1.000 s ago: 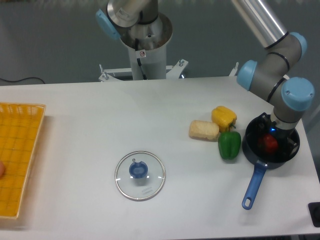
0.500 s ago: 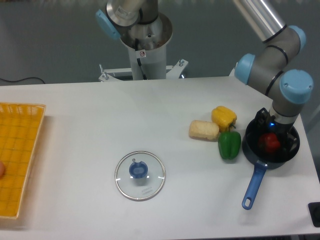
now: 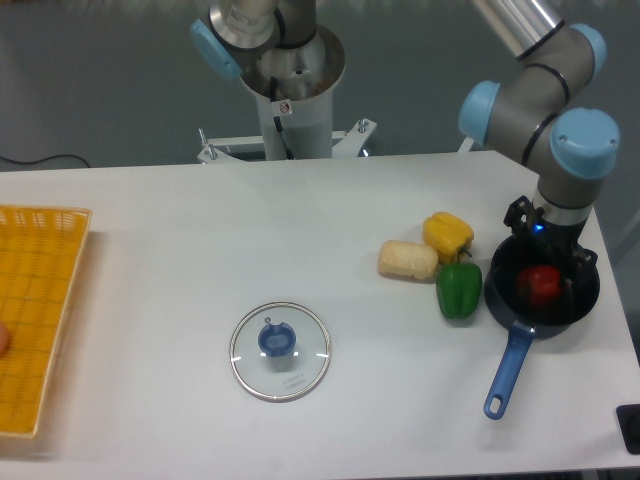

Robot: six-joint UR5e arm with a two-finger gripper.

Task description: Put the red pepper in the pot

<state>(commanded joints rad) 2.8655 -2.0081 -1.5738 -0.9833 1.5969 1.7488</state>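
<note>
The red pepper (image 3: 540, 285) lies inside the pot (image 3: 497, 297), a dark round saucepan at the table's right edge whose long blue handle (image 3: 507, 372) points toward the front. My gripper (image 3: 548, 260) hangs just above the pot, pointing down over the pepper. Its fingers are spread apart and hold nothing. The pepper rests on the pot's bottom, and the gripper body hides the far rim of the pot.
A green pepper (image 3: 458, 289) stands against the pot's left side, with a yellow pepper (image 3: 447, 235) and a pale corn-like piece (image 3: 407, 260) behind it. A glass lid (image 3: 280, 350) with a blue knob lies mid-table. An orange basket (image 3: 35, 315) sits at the left edge.
The arm has lifted and the gripper has risen slightly out of the pot. The red pepper has stayed in the pot.
</note>
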